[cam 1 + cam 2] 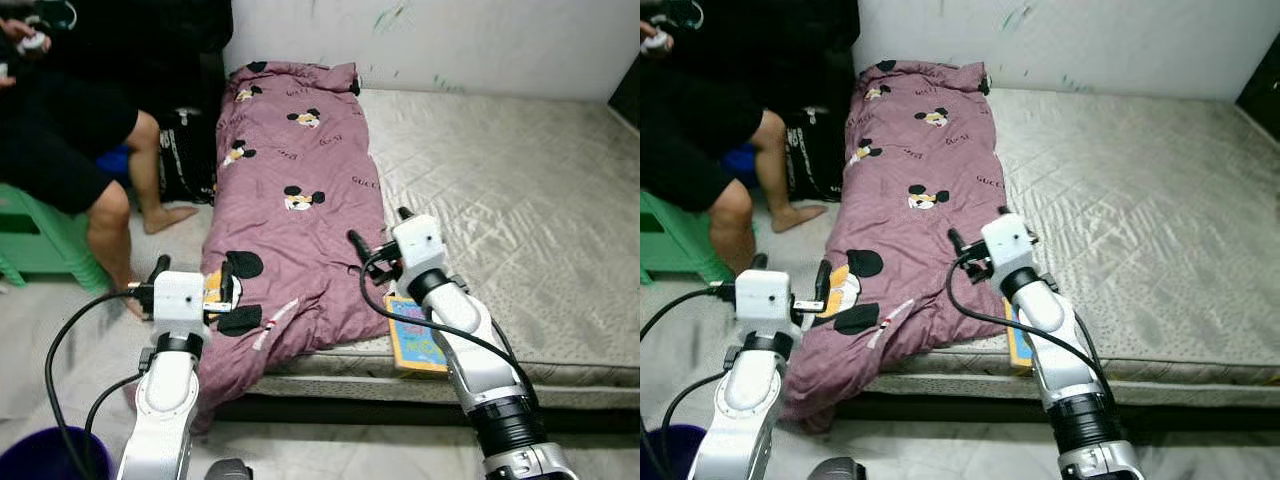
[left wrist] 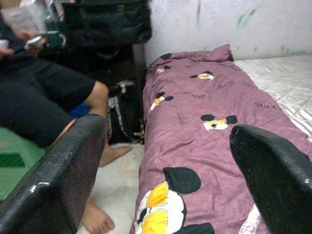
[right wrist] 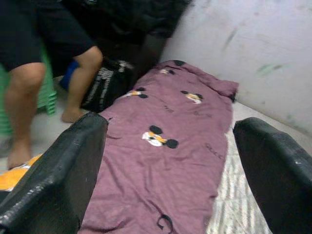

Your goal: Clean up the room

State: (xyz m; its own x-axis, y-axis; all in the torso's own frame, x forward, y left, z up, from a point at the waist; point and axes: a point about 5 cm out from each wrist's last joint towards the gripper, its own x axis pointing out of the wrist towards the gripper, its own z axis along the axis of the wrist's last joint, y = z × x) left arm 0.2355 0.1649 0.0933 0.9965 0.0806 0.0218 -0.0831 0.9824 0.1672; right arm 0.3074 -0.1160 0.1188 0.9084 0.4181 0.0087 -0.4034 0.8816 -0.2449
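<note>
A purple blanket printed with cartoon mice lies lengthwise along the left side of a bare grey mattress, and its near end droops over the front edge. My left gripper hovers open at the blanket's near left corner, by the black-and-yellow mouse print. My right gripper is open above the blanket's right edge, where it meets the mattress. Nothing sits between either pair of fingers. A colourful book lies on the mattress front edge under my right forearm.
A person sits on a green stool at the left, with bare legs and feet close to the bed. A black bag stands on the floor against the bed. A dark purple bucket is by my left arm.
</note>
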